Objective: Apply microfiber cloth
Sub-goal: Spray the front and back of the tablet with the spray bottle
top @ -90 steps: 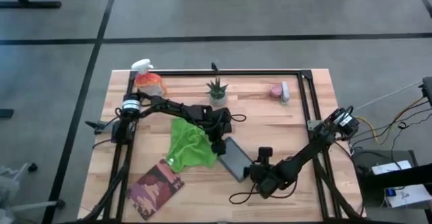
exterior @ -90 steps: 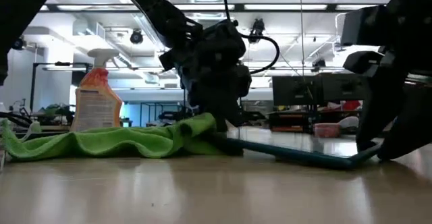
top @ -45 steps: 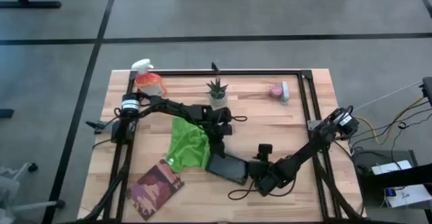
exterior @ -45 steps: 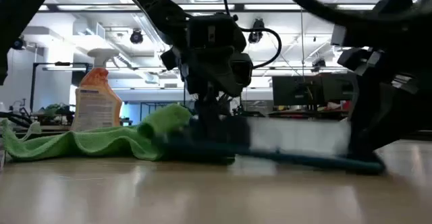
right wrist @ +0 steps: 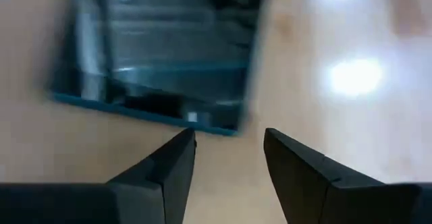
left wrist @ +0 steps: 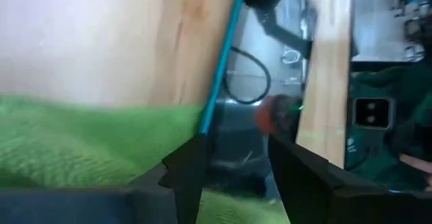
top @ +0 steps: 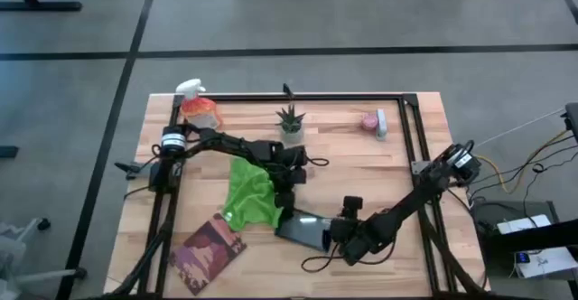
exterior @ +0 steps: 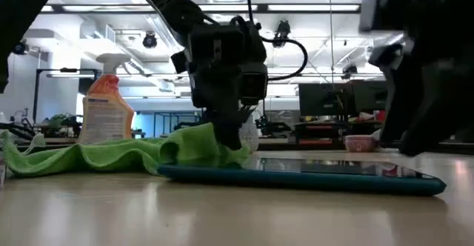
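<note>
A: Where's everything sitting relative to the tablet (top: 302, 229)?

B: It lies flat on the table (top: 397, 155). The microfiber cloth (top: 250, 194) is spread just beside it, one edge lapping the tablet's corner. The left gripper (top: 287, 194) is at that corner, fingers (left wrist: 185, 169) parted over the cloth edge. The right gripper (top: 330, 233) is at the opposite end, fingers (right wrist: 297, 173) released, holding nothing.

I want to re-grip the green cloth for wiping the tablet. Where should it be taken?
Pinch the raised fold of the microfiber cloth beside the tablet, coming from above; elsewhere it lies flat on the table. The left gripper hovers there.
</note>
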Robot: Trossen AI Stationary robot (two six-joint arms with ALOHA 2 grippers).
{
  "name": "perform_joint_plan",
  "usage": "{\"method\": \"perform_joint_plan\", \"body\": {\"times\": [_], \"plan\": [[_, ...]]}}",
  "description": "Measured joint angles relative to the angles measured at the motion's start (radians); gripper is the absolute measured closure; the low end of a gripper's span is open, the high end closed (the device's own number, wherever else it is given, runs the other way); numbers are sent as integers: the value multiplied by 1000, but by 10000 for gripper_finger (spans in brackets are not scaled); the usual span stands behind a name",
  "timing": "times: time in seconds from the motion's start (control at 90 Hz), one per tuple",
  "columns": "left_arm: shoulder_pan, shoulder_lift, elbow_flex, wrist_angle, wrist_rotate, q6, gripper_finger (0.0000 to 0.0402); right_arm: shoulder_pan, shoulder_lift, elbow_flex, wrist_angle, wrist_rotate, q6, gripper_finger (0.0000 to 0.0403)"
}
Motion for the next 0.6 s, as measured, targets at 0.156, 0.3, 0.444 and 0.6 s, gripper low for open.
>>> {"method": "perform_joint_plan", "body": {"times": [0.156, 0.3, 0.444, 0.6], "plan": [[-12, -18, -13, -156, -2, 27, 252, 5, 11, 40, 97, -21, -101, 251], [-48, -73, -93, -166, -9, -4, 242, -12, 56, 29, 96, -17, -113, 257], [-84, -139, -191, -78, -83, -43, 233, -33, 102, 29, 180, -11, -152, 262], [-95, -195, -300, 107, -147, -129, 227, -77, 126, 33, 172, 22, -84, 271]]}}
